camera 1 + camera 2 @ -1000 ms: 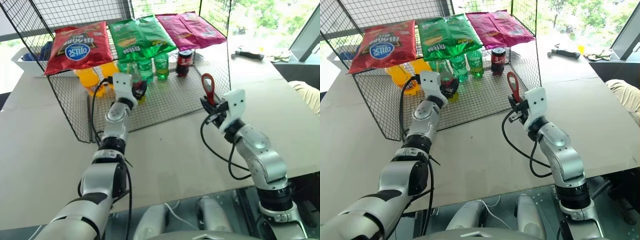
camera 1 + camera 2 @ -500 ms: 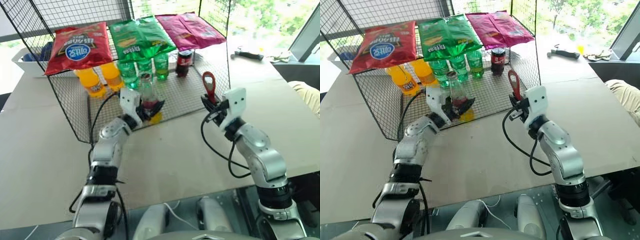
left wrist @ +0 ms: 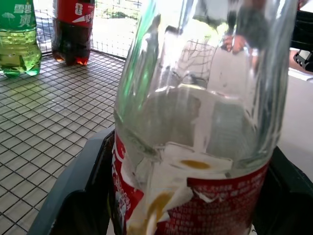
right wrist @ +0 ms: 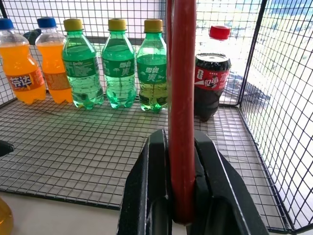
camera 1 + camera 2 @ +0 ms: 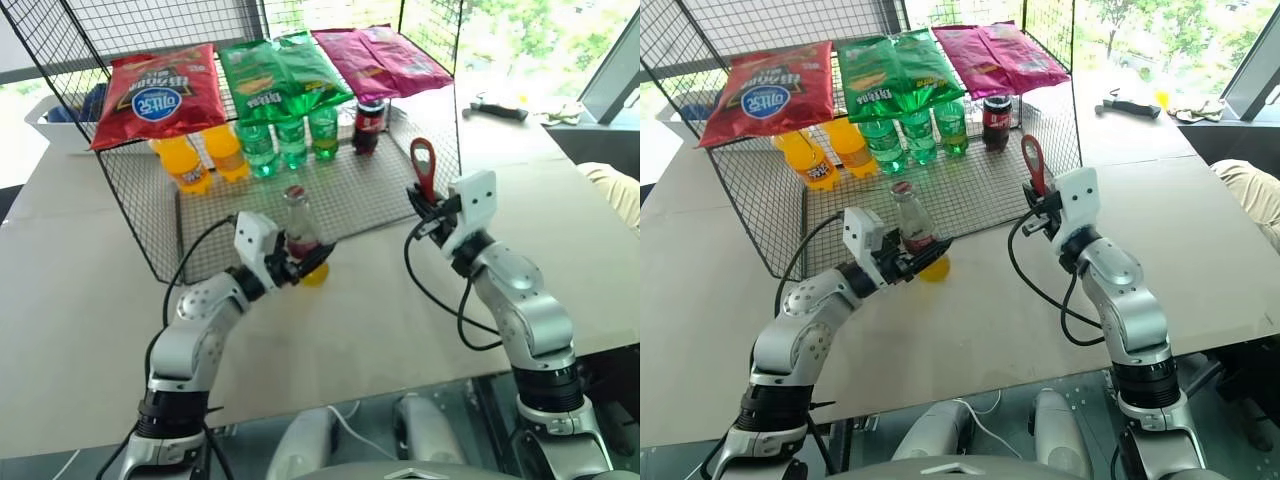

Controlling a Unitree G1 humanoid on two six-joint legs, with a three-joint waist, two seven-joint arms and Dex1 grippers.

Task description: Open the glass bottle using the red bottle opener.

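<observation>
The glass bottle (image 5: 298, 232) is clear with a red label and yellow drink at its base. It stands roughly upright just in front of the wire rack's front edge. My left gripper (image 5: 302, 262) is shut on the bottle around its label. In the left wrist view the bottle (image 3: 195, 122) sits between the black fingers (image 3: 73, 200). My right gripper (image 5: 432, 205) is shut on the handle of the red bottle opener (image 5: 421, 165), whose loop head points up. It is to the right of the bottle, apart from it. The opener (image 4: 182, 88) stands edge-on in the right wrist view.
The wire rack (image 5: 380, 190) holds orange soda bottles (image 5: 180, 162), green soda bottles (image 5: 290, 140) and a cola bottle (image 5: 369, 125), with snack bags (image 5: 270, 75) on its top shelf. Its right mesh wall (image 5: 440, 100) rises just behind the opener. A dark tool (image 5: 498, 107) lies far right.
My left gripper has carried the glass bottle out of the rack, back toward the near side of the table and a little to the right. The right gripper and opener have stayed put.
</observation>
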